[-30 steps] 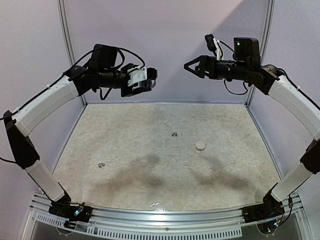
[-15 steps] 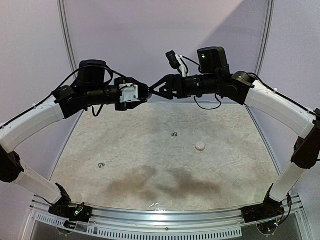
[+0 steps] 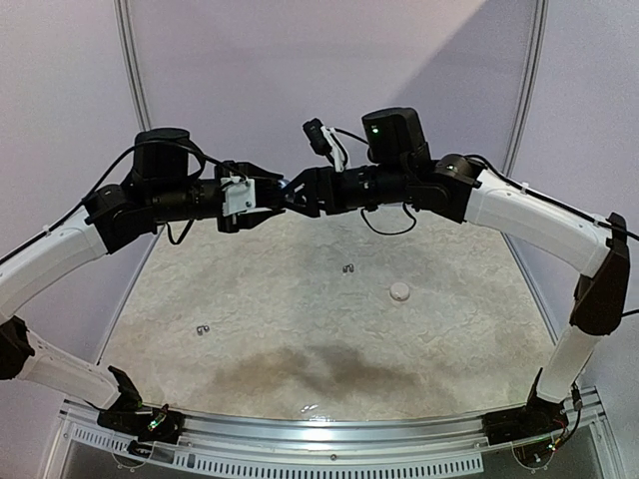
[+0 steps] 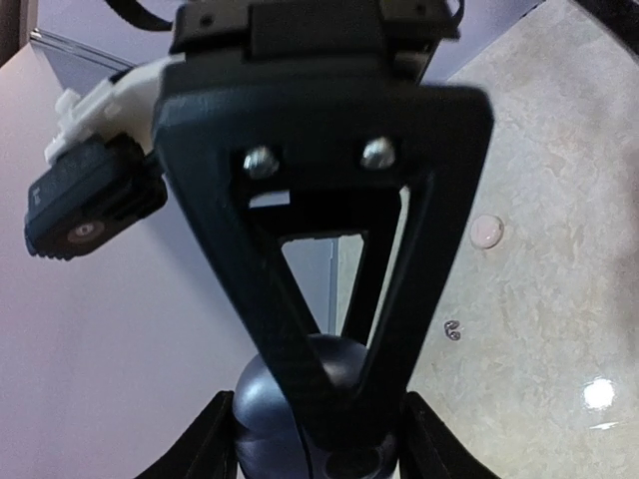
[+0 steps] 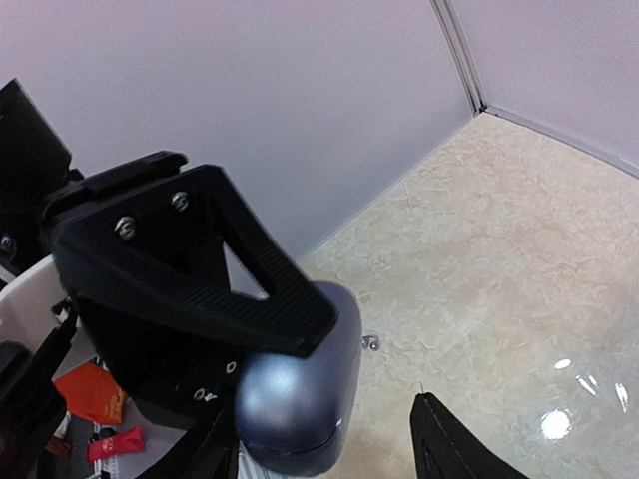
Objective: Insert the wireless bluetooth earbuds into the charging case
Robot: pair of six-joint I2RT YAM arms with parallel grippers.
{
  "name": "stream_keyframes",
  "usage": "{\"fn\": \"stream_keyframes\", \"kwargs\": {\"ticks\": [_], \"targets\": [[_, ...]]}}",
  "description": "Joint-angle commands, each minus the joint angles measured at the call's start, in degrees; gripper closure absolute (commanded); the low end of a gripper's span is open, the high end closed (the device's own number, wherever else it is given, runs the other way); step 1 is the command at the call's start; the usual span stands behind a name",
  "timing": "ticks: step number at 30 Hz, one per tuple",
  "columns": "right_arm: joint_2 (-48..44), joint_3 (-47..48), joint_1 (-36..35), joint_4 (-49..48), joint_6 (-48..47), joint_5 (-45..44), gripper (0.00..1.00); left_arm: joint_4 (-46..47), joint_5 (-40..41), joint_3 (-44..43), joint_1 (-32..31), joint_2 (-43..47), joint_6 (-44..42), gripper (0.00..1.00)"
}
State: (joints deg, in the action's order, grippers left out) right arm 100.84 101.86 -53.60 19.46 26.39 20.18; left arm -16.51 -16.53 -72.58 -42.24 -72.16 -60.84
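Presently none of the earbuds is in the charging case (image 5: 300,399); one dark earbud piece (image 3: 347,267) lies near the middle of the table (image 3: 469,339), a second dark earbud piece (image 3: 203,330) lies well apart toward the left edge, and a small whitish round item (image 3: 399,291), too small to identify, sits near the first; the case itself, a rounded blue-grey shell, apparently shut, is held in the air above the near part of the table; the left gripper (image 4: 315,399) clamps it at a middling width, one ribbed pad pressed flat on its upper face; the right gripper (image 5: 324,404) meets it head-on, jaws astride the shell and partly spread, one side standing apart from the case, so no second grip is confirmed; judgement: the case is raised between both arms so that two holds can part lid from base, which one pincer cannot do; insertion has not begun; risk noted: a glossy rounded shell may slip or twist under an opposing hold.
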Motion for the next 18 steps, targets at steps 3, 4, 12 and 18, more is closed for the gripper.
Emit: {"fn": "stream_keyframes", "kwargs": {"ticks": [3,4,12,18], "targets": [[2.3,2.6,-0.9,-1.2,0.9,-3.7,0.55,0.9,-3.2,2.4,-1.0,2.3,-0.6,0.92],[2.6,3.0,-1.0,-0.9,0.8,-3.7,0.59,1.1,-3.2,2.7,-1.0,2.5,-1.1,0.92],[2.9,3.0,-1.4,0.0,0.5,-1.0,0.95,3.8,-2.2,4.5,-1.0,3.5,-1.9,0.87],[-0.2,1.2,-1.5,-1.7,-1.9,-0.7,1.00,7.0,-0.1,6.2,-0.7,4.9,5.2,0.01]]}}
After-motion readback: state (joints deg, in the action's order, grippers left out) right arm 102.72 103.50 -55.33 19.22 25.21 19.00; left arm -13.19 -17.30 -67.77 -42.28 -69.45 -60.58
